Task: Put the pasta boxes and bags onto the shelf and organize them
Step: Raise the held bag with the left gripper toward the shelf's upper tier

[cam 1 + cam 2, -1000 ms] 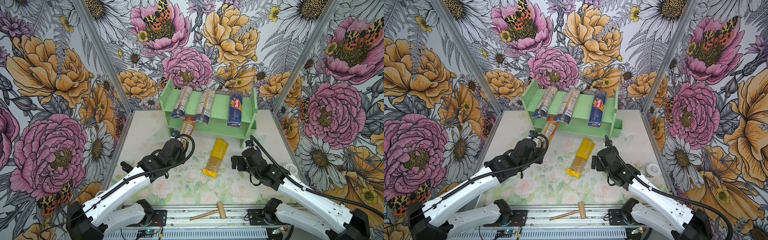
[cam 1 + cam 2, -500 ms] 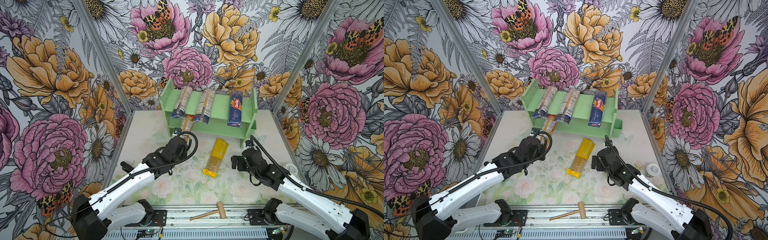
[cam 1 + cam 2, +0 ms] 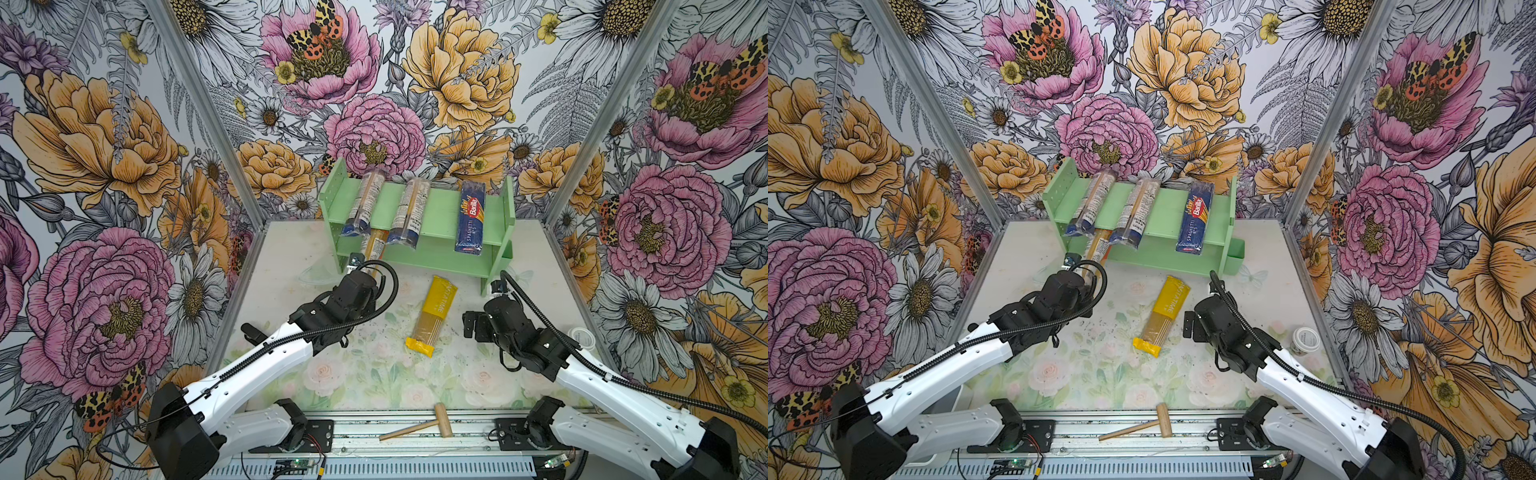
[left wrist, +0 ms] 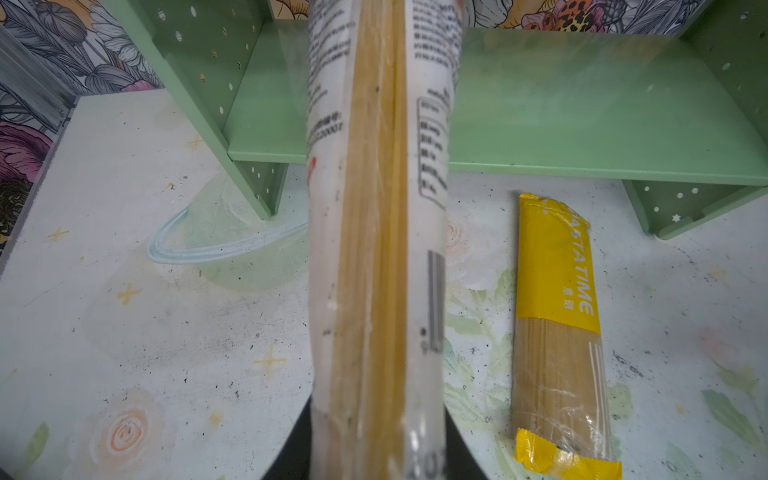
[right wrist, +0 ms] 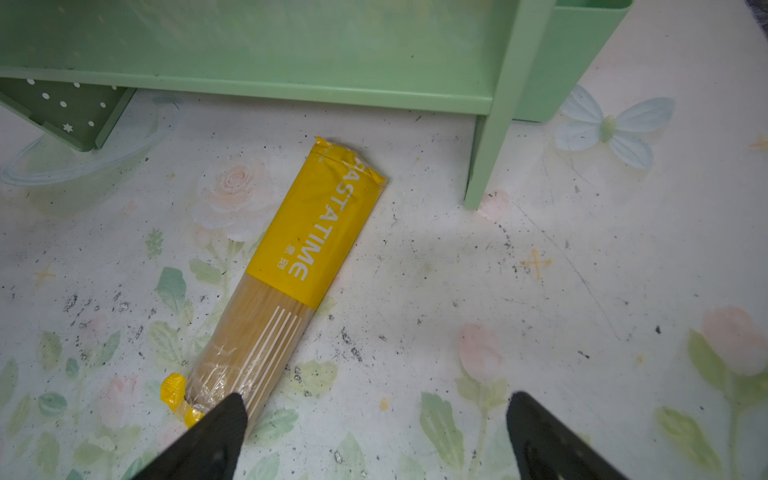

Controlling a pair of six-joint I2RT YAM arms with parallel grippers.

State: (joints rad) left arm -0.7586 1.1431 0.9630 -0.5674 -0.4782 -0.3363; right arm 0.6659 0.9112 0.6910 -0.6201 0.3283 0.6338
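L gripper point(image 3: 363, 270) is clamped on the red-end bag point(image 4: 374, 208). Its far end, ahead of the jaws, is over the shelf's point(image 4: 582, 124) lower tier. Go level, straight in, then release. R gripper point(image 5: 374, 415) is open w/ the yellow bag point(image 5: 291, 270) beside one jaw.

L tool point(image 4: 376, 440) clamped, arm extended fwd; R tool point(image 5: 378, 401) spread wide.

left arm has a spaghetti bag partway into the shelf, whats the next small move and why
Probably ease the left gripper forward a little, then let go. It is shut on the spaghetti bag, whose far end reaches over the lower tier of the shelf, while its near part sticks out past the front edge, above the table. Released now, the bag might tip off.
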